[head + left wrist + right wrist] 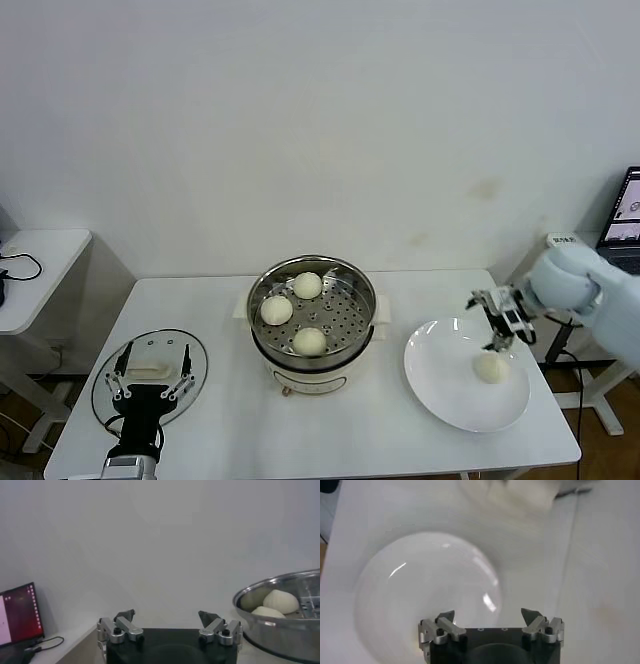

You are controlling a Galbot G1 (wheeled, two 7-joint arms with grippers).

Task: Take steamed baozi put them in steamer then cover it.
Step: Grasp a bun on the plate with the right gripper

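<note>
Stainless-steel round steamer (pixel 312 300) on its cream-white base sits mid-tabletop (pixel 220 420), three smooth cream-white steamed baozi (pixel 308 285) resting on its perforated tray. A fourth bun (pixel 490 367) lies on the flat white plate (pixel 440 385) to the steamer's right. The right end effector (pixel 497 335) moves well above that bun, fingers spread wide and holding nothing; its wrist view shows the plate (pixel 420 595) beneath the parted fingers (pixel 445 622). The left end effector (pixel 150 385) hovers over the clear glass cover (pixel 110 375) with its cream-white handle, lying flat on the tabletop left of the steamer, fingers (pixel 125 622) equally wide and empty.
</note>
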